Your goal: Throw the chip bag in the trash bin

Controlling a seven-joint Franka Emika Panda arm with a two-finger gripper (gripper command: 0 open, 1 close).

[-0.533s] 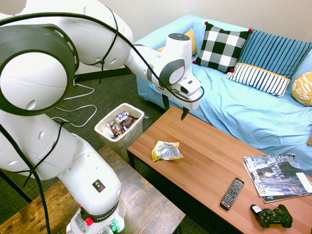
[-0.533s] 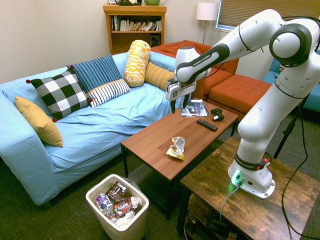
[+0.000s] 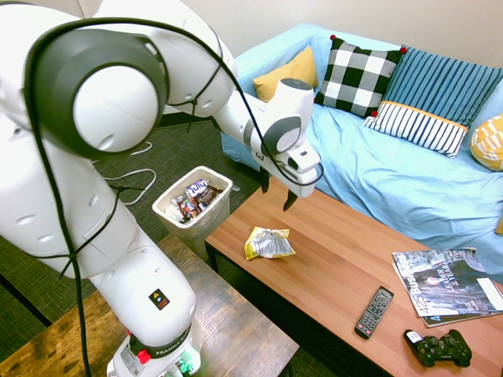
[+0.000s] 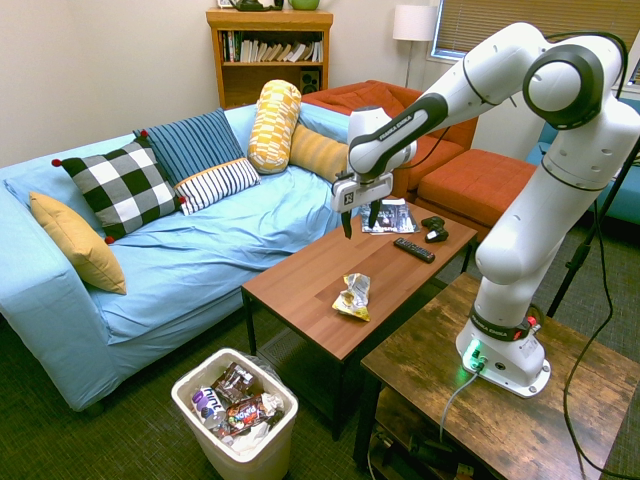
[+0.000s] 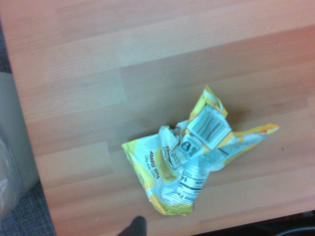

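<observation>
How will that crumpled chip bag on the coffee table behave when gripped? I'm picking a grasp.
The chip bag looks crushed and flattened, so probably near-empty, light, floppy. Its glossy foil may slip between fingers. Raised creases offer something to pinch, though it will likely deform.

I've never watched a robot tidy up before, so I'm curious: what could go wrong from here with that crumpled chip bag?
The chip bag is crumpled and light, lying near the coffee table edge. The open gripper hangs above it, so closing on a loose fold might let it slip or push it off the edge. The trash bin already holds wrappers and stands low beside the table, so a badly aimed drop might miss it.
</observation>
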